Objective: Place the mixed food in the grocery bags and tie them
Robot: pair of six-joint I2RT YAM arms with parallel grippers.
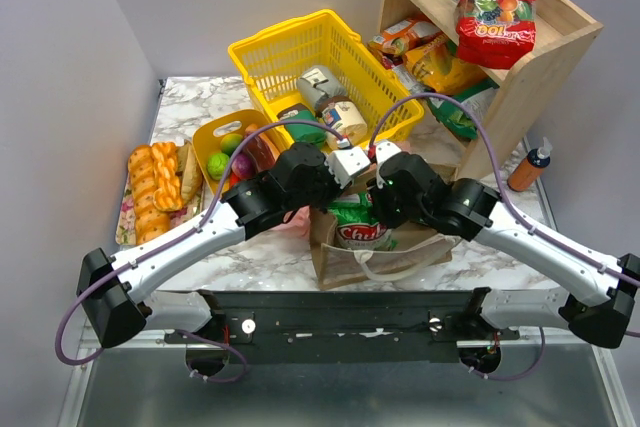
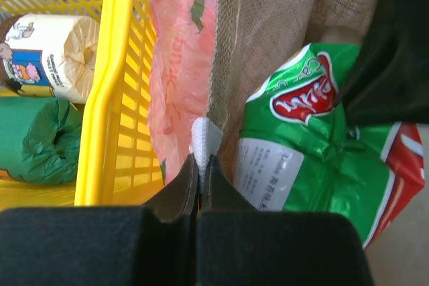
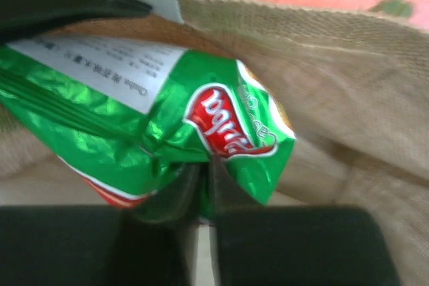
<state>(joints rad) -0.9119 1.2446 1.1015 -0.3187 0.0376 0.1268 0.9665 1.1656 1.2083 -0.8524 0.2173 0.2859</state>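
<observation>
Black fingers of the left gripper (image 2: 201,165) fill the near edge of its wrist view, tapering to a point and pressed together on the white handle tab (image 2: 204,137) at the rim of the brown bag (image 2: 268,38). Bag wall coarse, open-weave, burlap-like. Just beside it hangs the pink plastic bag (image 2: 177,65), thin, translucent and wrinkled, touching the yellow mesh basket (image 2: 120,98). 3 wrapped rolls lie on their sides in the basket.

Right gripper (image 3: 204,182): 2 dark fingers with a thin slit between them, the crimped lower edge of the crisp packet (image 3: 100,125) at their tips. Whether they pinch it cannot be told. Packet glossy green foil, creased, with a white panel and red oval logo; it sits inside the mouth of the brown bag.

Top view: left arm (image 1: 200,232) and right arm (image 1: 540,232) both reach forward and inward, elbows bent, wrists meeting over the bag on the marble table (image 1: 250,257). Toy fruit (image 1: 218,164) rests in the yellow oval tub (image 1: 205,135), next to a braided loaf (image 1: 152,192).
</observation>
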